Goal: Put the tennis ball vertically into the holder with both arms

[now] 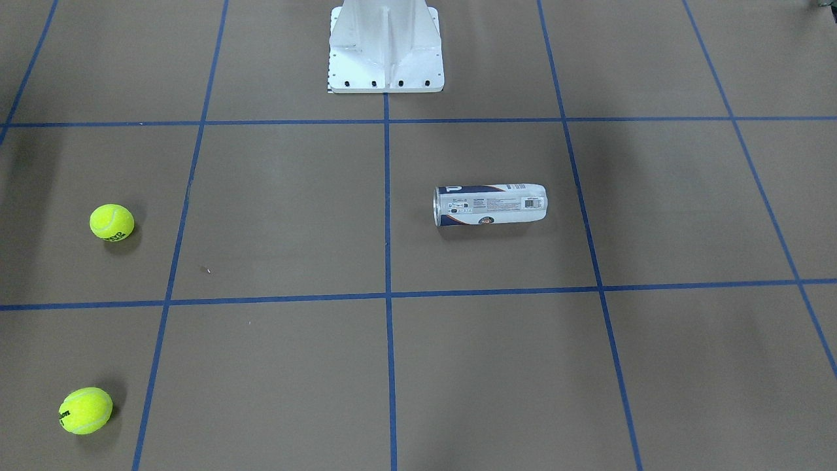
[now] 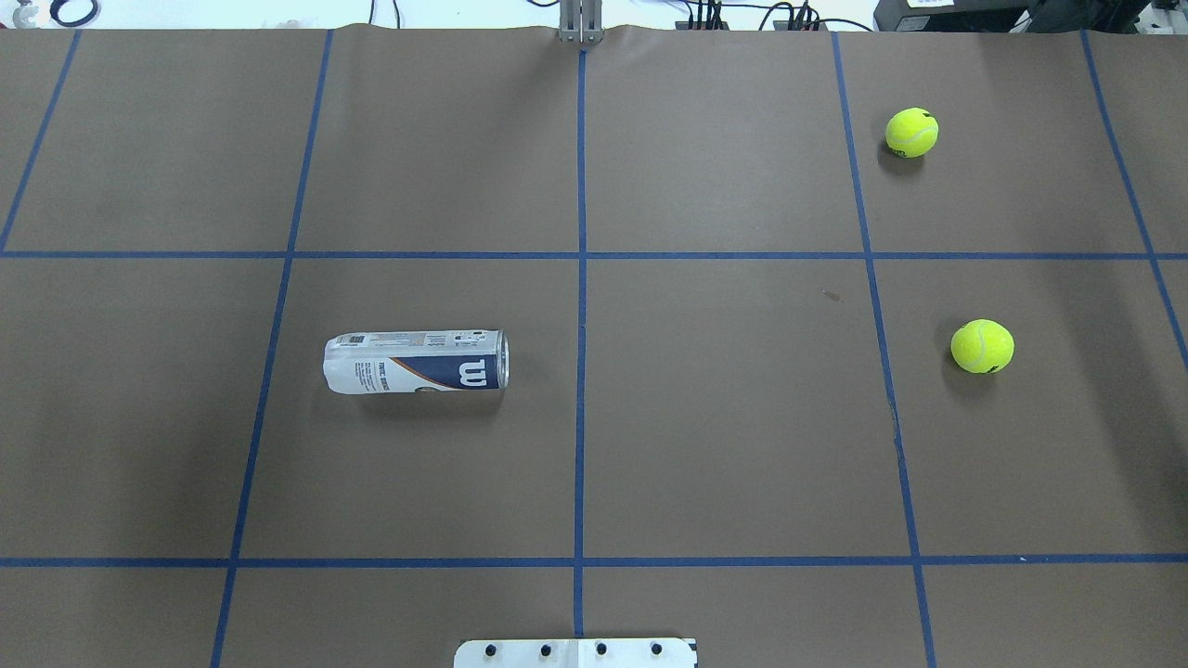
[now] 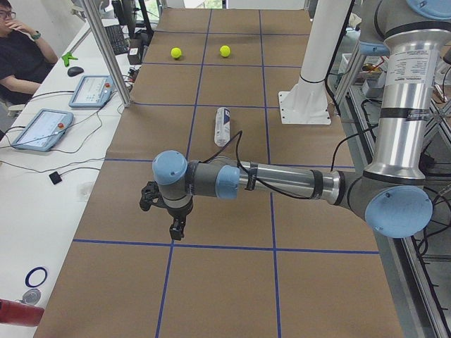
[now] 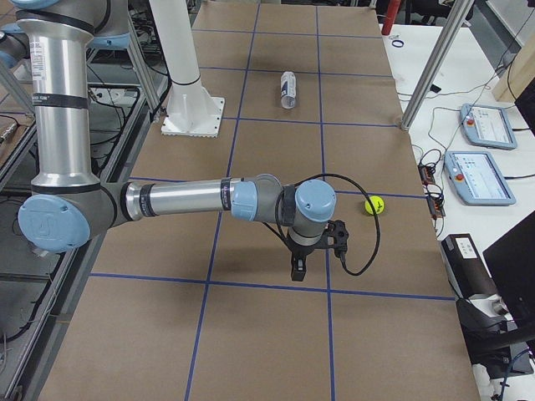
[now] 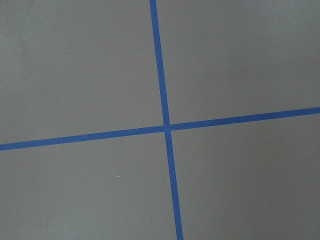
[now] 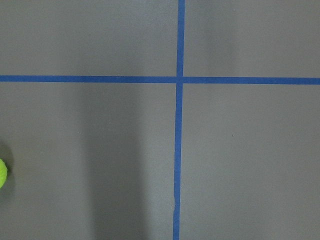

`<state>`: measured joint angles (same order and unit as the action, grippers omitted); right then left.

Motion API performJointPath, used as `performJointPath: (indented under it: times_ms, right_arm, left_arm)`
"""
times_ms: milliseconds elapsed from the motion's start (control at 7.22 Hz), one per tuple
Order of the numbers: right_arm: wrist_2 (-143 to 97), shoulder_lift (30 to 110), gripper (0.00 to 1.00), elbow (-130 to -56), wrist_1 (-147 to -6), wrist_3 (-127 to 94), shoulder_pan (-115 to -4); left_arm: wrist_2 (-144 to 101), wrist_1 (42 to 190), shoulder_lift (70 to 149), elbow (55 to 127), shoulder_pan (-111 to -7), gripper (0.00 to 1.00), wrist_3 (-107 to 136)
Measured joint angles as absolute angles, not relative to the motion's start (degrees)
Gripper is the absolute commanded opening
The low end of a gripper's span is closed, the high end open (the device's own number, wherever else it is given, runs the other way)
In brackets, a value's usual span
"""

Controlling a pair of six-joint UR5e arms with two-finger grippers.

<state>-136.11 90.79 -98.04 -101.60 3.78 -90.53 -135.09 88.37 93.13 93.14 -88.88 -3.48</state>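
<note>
Overhead exterior shows the holder (image 2: 418, 362) lying on its side left of the centre tape, silver rim (image 2: 502, 360) facing the middle. Near tennis ball (image 2: 982, 346) and far tennis ball (image 2: 911, 132) sit well apart on the right. Tube looks light, thin and rolly, so I'd pinch it gently mid-label. Loads of open tabletop (image 2: 724, 417) around it. Left gripper (image 3: 176, 227) and right gripper (image 4: 298, 269) carry nothing; can't tell how open they are.

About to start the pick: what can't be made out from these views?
Left end effector: only in exterior left view.
Right end effector: only in exterior right view.
Holder: label hides its inside in overhead view.
Tennis ball: cut off by right wrist view's left edge.
</note>
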Motion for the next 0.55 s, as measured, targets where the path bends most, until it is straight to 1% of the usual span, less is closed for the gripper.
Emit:
performJointPath:
  times_ms: [554]
  right_arm:
    - [-136.1,90.7,0.99,-98.2,-101.6,3.8,-90.8]
  left_arm:
    - [-135.2,88.8,93.2,93.5,-88.9,1.0,-4.0]
